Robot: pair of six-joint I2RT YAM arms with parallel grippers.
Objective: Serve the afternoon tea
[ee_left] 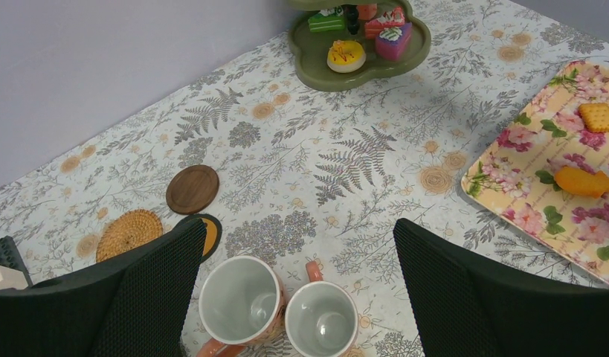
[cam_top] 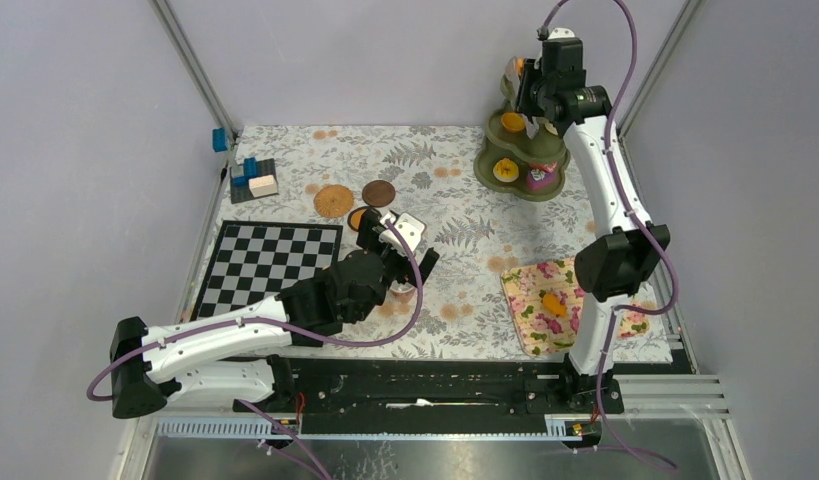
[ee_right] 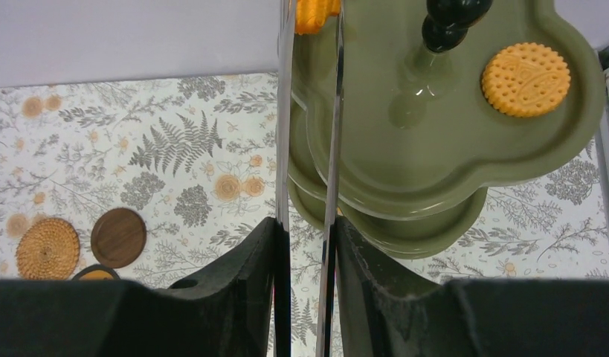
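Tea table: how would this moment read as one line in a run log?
left tool: open, over two mugs | right tool: shut on tongs | tongs: orange treat at tips, over stand | stand: cookie on tier

The table is covered by a fern-print cloth. On it, a chessboard lies by the left edge, with a woven coaster and a dark coaster beyond it. Two mugs stand mid-table, a green stand at the far right corner and a flowered tray by the right edge.
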